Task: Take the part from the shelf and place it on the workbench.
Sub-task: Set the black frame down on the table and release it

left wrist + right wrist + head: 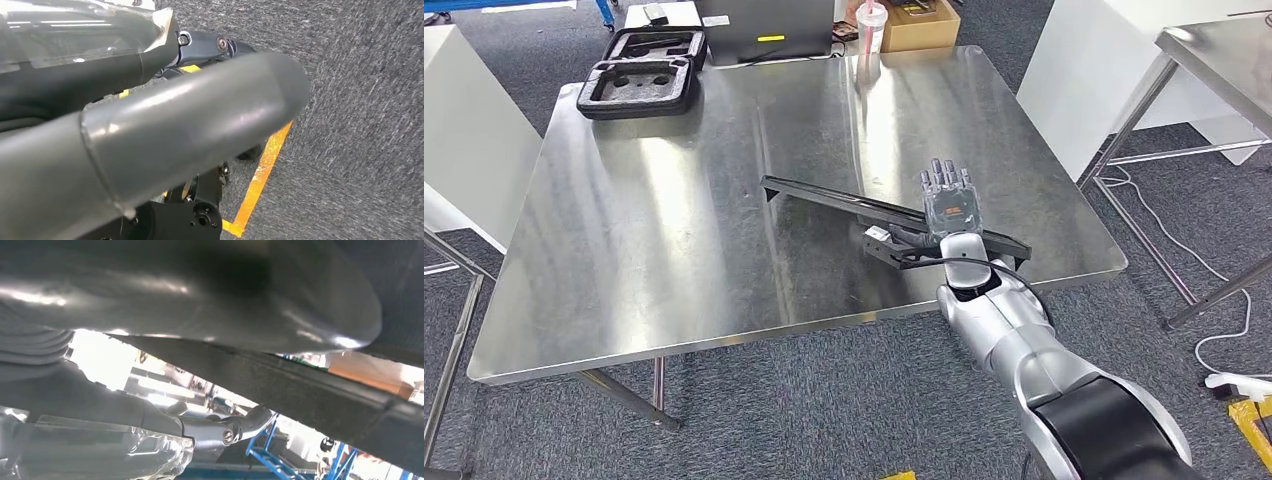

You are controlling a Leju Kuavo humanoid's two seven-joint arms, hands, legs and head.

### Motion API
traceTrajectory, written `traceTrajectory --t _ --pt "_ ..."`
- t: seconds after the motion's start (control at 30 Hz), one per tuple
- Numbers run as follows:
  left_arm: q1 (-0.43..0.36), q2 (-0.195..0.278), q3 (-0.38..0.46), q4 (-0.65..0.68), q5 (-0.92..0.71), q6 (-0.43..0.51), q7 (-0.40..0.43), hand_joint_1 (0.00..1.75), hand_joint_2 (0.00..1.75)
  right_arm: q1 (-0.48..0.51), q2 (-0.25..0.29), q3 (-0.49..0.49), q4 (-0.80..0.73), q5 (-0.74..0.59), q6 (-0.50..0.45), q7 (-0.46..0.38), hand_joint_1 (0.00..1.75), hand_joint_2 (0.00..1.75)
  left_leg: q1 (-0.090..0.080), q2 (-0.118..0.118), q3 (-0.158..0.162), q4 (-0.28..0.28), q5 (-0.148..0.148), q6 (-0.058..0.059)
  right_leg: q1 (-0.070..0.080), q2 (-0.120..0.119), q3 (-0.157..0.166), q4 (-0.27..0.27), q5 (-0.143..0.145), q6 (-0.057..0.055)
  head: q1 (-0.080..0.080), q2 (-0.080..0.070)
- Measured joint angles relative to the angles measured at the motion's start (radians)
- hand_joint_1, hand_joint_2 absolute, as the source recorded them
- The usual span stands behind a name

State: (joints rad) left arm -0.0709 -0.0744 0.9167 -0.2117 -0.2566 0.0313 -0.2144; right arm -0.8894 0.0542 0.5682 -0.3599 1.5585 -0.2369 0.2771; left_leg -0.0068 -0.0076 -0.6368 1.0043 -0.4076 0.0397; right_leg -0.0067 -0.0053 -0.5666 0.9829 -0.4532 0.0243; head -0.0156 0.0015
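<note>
The part [844, 203] is a long black bar lying at a slant on the steel workbench [674, 230], from the middle toward the right front edge. My right hand [951, 205] is over the bar near its right end, fingers stretched straight forward. In the right wrist view the bar [310, 390] passes between the thick thumb [200, 290] and the fingers [215, 430], with a bright gap on the fingers' side. My left hand [150, 130] hangs above the carpet, holding nothing.
Two black foam trays [639, 87] sit at the bench's far left corner. A cup [870, 27] and a cardboard box [921, 25] stand behind the far edge. A second steel table [1224, 50] stands at the right, with cables [1224, 340] on the floor.
</note>
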Motion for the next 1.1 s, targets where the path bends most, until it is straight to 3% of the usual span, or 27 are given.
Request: traceTrajectory --t 0.33,0.83,1.1 --pt "0.0 0.0 0.015 0.0 -0.007 -0.001 0.015 0.0 0.0 0.0 0.009 -0.132 -0.013 -0.004 0.059 -0.073 0.0 0.0 0.0 0.0 0.0 0.0 0.0 0.0 0.0 0.0 0.0 0.0 0.0 0.0 0.0 0.0" --pt "0.0 0.0 0.019 0.0 -0.014 -0.001 0.028 0.0 0.0 0.002 0.011 -0.187 -0.013 -0.007 0.086 -0.1 0.0 0.0 0.0 0.0 0.0 0.0 0.0 0.0 0.0 0.0 0.0 0.0 0.0 0.0 0.0 0.0" --pt "-0.001 0.005 0.025 0.0 -0.038 -0.001 0.05 0.0 0.0 0.002 0.015 -0.229 -0.005 -0.037 0.23 -0.166 0.0 0.0 0.0 0.0 0.0 0.0 0.0 0.0 0.0 0.0 0.0 0.0 0.0 0.0 0.0 0.0"
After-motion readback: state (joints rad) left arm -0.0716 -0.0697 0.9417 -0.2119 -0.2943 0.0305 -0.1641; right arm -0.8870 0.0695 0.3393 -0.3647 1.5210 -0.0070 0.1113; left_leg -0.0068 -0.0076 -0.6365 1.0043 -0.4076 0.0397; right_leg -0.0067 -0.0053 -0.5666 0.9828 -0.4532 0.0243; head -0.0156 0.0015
